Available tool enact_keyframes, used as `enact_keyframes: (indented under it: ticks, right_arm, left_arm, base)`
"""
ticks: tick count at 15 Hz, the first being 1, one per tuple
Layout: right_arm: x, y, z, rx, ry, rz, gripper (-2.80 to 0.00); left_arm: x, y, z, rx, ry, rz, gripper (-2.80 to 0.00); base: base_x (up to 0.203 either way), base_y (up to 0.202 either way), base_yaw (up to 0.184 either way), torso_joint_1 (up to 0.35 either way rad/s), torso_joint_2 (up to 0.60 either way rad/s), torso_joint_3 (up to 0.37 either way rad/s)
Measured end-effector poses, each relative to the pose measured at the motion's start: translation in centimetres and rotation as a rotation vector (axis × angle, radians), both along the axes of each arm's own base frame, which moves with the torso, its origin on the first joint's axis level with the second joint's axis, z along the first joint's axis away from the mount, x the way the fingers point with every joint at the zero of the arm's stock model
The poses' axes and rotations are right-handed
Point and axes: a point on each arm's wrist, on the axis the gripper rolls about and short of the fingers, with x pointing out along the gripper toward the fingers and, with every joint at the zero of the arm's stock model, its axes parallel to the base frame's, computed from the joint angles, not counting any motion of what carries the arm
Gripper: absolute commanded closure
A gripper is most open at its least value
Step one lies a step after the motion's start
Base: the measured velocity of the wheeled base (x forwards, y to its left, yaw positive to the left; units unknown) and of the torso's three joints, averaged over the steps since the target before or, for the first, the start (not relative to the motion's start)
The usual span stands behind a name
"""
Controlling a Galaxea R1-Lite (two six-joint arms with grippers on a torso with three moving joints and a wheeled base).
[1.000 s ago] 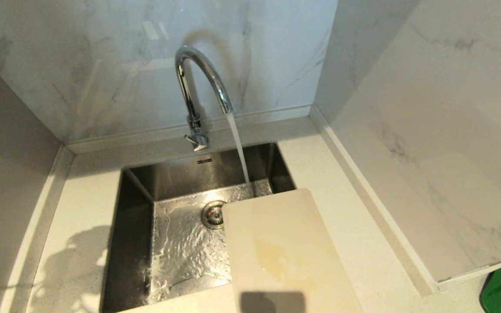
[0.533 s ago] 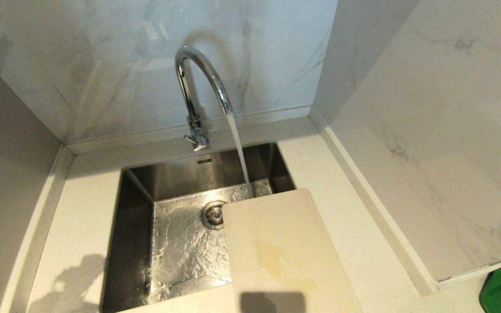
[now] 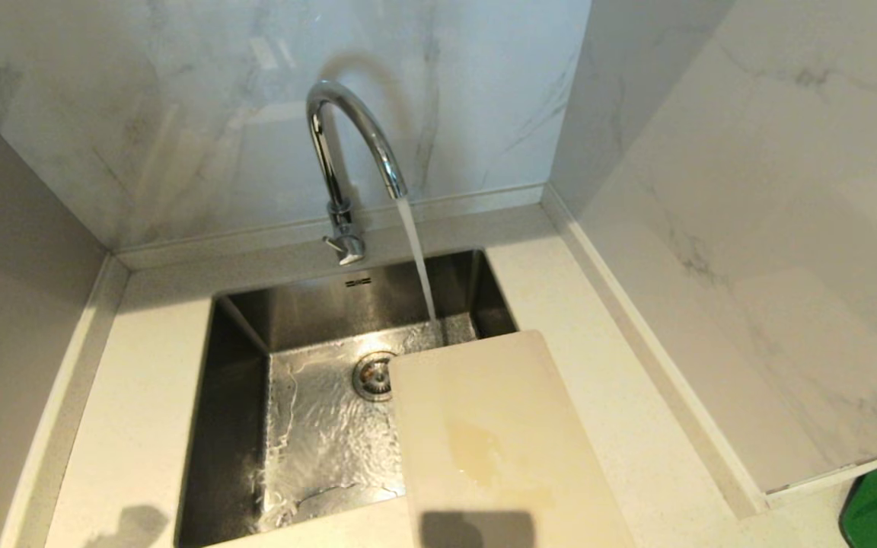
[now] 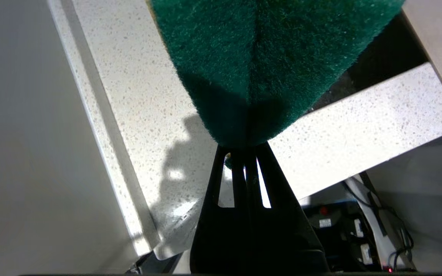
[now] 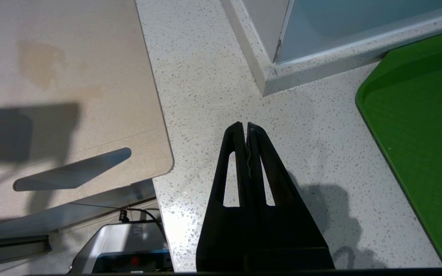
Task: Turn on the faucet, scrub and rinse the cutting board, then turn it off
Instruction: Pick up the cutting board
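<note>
One big white counter (image 3: 141,365) fills the lower half of the head view, with a steel sink (image 3: 240,396) cut into its middle. The cutting board (image 3: 492,441) lies flat at the lower middle of that view. Its far end hangs over the right side of the sink and its long side runs from there down to the bottom edge, leaning a little to the right. A yellow stain sits in its middle. In the right wrist view its slot handle shows at the near end.

The faucet (image 3: 347,144) stands up tall behind the sink in the upper middle, and its curved spout points forward and to the right. Water (image 3: 417,259) pours from it into the sink, just past the board's far edge.

The left gripper (image 4: 246,151) is squeezed tight on a green scrub pad (image 4: 267,57) over the counter's front edge. The right gripper (image 5: 244,126) is closed with nothing in it, over the counter between the board and a green tray (image 5: 420,126).
</note>
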Motion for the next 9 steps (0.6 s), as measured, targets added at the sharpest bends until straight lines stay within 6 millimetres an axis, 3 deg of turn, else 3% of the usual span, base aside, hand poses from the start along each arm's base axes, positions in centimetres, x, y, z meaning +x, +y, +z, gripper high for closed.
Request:
enact_keyframes:
  ticks: [9]
  right_arm:
    - [0.0, 0.0, 0.0, 0.000, 0.000, 0.000, 0.00]
  left_arm:
    - [-3.4, 0.1, -5.3, 0.040, -0.129, 0.061, 0.00]
  base:
    - [0.000, 0.000, 0.000, 0.000, 0.00, 0.000]
